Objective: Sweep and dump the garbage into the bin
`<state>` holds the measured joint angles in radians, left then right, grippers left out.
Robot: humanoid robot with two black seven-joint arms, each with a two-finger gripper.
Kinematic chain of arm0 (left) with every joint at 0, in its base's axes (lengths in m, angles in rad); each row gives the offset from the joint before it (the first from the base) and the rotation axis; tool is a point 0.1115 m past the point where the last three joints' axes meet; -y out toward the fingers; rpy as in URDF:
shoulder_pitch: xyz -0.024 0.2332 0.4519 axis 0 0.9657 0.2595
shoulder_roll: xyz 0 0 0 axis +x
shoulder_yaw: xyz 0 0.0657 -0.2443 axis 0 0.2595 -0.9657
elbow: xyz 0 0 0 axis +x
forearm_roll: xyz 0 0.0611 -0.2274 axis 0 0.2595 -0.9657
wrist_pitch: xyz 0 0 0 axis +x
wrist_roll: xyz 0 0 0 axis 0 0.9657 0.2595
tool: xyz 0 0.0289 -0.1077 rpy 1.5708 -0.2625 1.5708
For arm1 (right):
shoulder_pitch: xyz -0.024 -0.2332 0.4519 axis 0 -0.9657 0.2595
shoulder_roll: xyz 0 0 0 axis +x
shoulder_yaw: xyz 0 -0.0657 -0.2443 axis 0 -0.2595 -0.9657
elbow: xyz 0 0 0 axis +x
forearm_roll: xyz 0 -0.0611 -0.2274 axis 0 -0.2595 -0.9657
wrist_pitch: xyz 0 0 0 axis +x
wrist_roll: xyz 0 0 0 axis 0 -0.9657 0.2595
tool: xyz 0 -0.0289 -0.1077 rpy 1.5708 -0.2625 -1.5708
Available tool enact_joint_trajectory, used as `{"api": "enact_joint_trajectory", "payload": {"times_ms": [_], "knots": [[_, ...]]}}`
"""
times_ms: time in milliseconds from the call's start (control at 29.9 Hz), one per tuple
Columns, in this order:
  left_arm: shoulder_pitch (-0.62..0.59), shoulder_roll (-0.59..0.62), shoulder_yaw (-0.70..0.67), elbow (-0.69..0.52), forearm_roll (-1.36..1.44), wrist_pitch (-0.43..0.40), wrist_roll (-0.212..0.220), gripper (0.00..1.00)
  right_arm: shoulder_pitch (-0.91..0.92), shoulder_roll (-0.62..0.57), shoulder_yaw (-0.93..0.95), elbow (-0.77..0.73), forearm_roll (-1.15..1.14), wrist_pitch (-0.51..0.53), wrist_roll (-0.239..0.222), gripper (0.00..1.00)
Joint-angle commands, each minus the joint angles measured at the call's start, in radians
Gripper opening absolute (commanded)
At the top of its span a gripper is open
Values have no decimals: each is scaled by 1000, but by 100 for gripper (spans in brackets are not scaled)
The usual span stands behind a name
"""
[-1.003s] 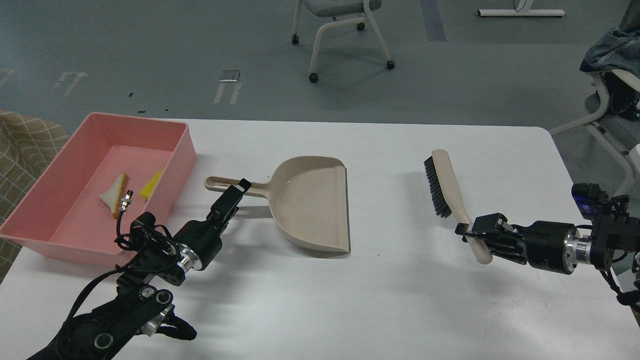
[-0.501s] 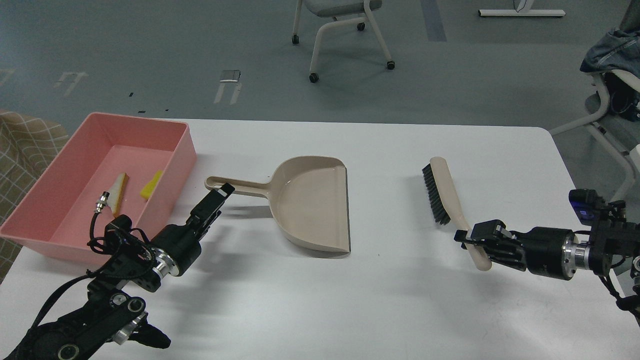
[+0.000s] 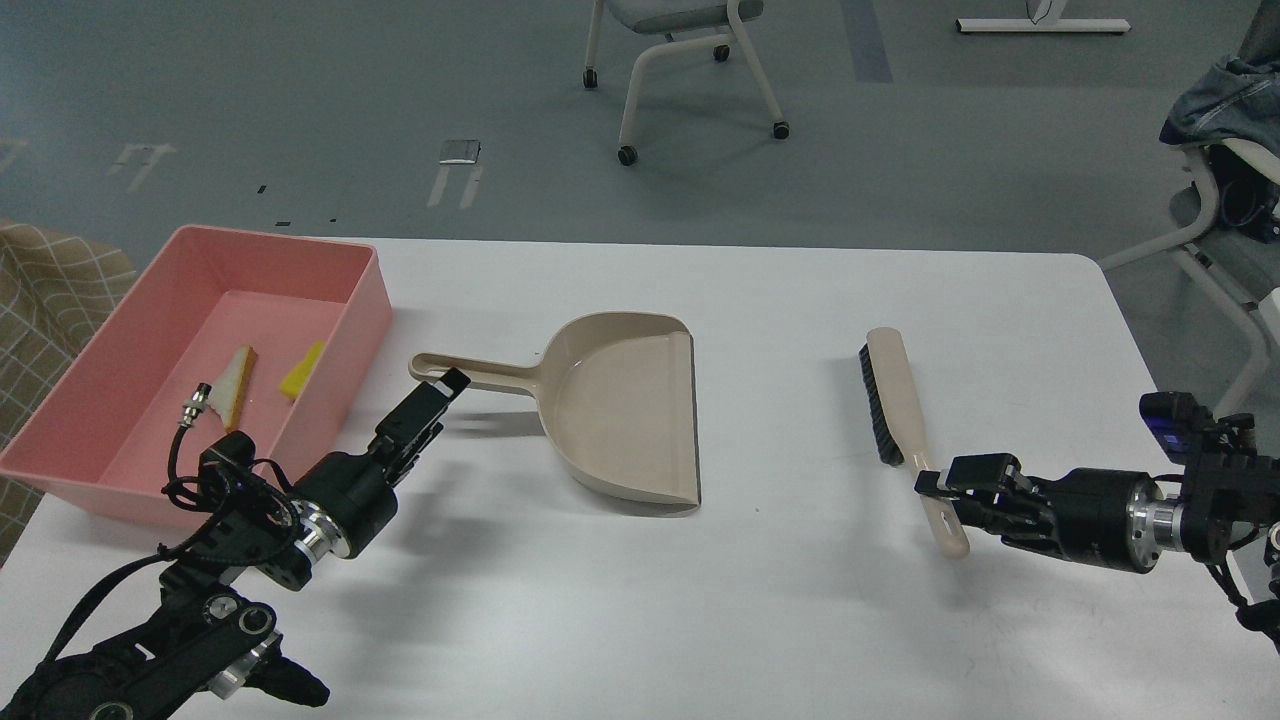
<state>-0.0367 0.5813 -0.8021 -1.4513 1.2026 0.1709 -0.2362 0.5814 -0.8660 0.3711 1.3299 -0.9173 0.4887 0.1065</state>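
Observation:
The pink bin (image 3: pixel 372 300) stands at the table's left. In it lie the garbage pieces: the white bread slice with tan crust (image 3: pixel 238 385) and the yellow sponge (image 3: pixel 303 368). The beige dustpan (image 3: pixel 625 410) lies empty in the middle, its handle pointing left. My left gripper (image 3: pixel 447 384) is just in front of the handle's end, apart from it; its fingers overlap, so I cannot tell its state. My right gripper (image 3: pixel 945 492) is opening on the handle of the beige brush (image 3: pixel 890 395), which lies low on the table with its black bristles facing left.
The white table (image 3: pixel 800 600) stretches between dustpan and brush. A wheeled chair (image 3: pixel 680 60) stands on the floor behind. Another chair with clothes (image 3: pixel 1225 140) is at the right. A checked fabric (image 3: pixel 40 280) sits left of the bin.
My left gripper has drawn back left along the dustpan handle to its end. My right gripper has lowered the brush and turned it flatter onto the table.

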Motion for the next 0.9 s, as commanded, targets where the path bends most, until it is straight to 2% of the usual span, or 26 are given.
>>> {"api": "enact_joint_trajectory", "payload": {"times_ms": [0,100,201,334,468,535,668,869], "knots": [[9,12,0,-10,-8,-2,0,97,0,1,0,2,2,0,-10,69],[23,35,-2,-40,-18,-2,0,97,0,-8,0,5,5,0,-10,73],[38,52,-2,-64,-24,-2,0,97,-2,-18,0,3,5,0,-11,74],[70,80,-23,-115,-26,-2,1,97,-2,-53,0,11,8,0,-11,81],[103,106,-48,-161,-26,-13,1,97,0,-88,8,11,6,0,-10,83],[130,133,-74,-205,-26,-39,1,97,11,-125,17,8,8,0,-10,90],[155,152,-132,-247,-26,-71,1,97,35,-168,41,2,8,0,-7,92],[107,146,-301,-253,-60,-211,3,97,98,-183,202,-92,14,0,-4,96]]}}
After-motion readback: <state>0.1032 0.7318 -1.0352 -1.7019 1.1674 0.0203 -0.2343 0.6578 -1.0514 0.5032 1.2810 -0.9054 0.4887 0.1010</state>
